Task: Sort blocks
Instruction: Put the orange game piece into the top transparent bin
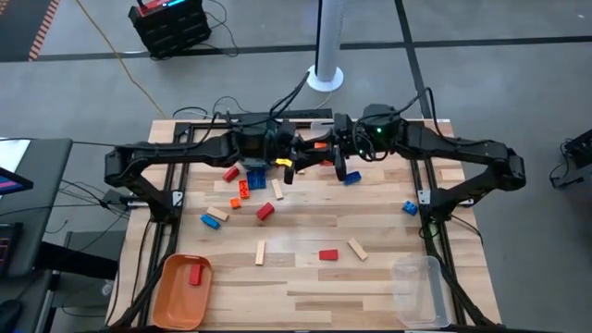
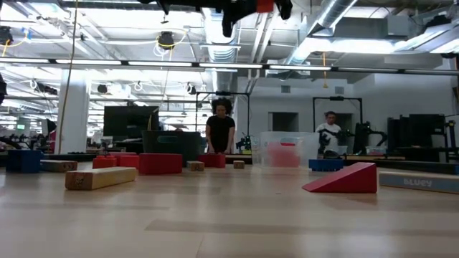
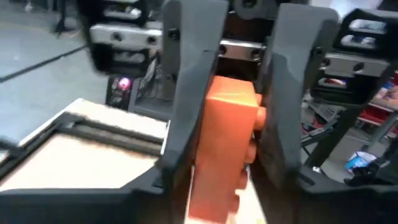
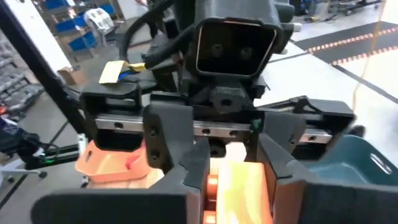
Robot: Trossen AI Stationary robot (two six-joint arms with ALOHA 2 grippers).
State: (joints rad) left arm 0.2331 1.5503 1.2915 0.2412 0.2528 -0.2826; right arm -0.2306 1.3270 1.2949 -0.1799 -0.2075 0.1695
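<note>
Both grippers are meeting above the far edge of the table [image 1: 370, 287], the left gripper [image 1: 294, 168] and right gripper [image 1: 335, 166] facing each other. An orange block [image 3: 225, 140] is sitting between both pairs of jaws, only the right one pinching it. The other blocks [image 1: 265, 211] are lying scattered on the table nearer than the grippers.

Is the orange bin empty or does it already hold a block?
Not empty. The high view shows one red block lying inside the orange bin at the table's near left corner. Nothing else shows in it.
</note>
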